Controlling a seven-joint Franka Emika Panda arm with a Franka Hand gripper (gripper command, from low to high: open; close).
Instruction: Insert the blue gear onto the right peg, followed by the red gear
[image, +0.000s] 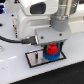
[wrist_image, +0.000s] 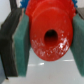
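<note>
Item one, the red gear (wrist_image: 47, 35): in the wrist view we see it filling the frame between two teal pads (wrist_image: 20, 45), its dark central hole facing the camera and its glossy face catching specks of light. The pads press against its rim on both sides, so we record the jaws as clamped on the red gear.

In the exterior view we find the red gear (image: 51, 48) directly under the gripper (image: 52, 46), just above the blue gear (image: 52, 55). The blue gear sits on the grey plate (image: 36, 59), toward its 3 o'clock end, its toothed rim showing below and around the red one. We cannot tell whether the two gears touch. The right peg is hidden by the gears and the gripper, so we do not place it.

Item two, the grey plate: a rectangle with a black border, lying flat on the white table (image: 15, 70), its bare part stretching toward 9 o'clock from the gears.

Item three, the arm (image: 35, 17): a white body at 12 o'clock over the plate, with a black cable (image: 12, 39) running off toward 9 o'clock.
</note>
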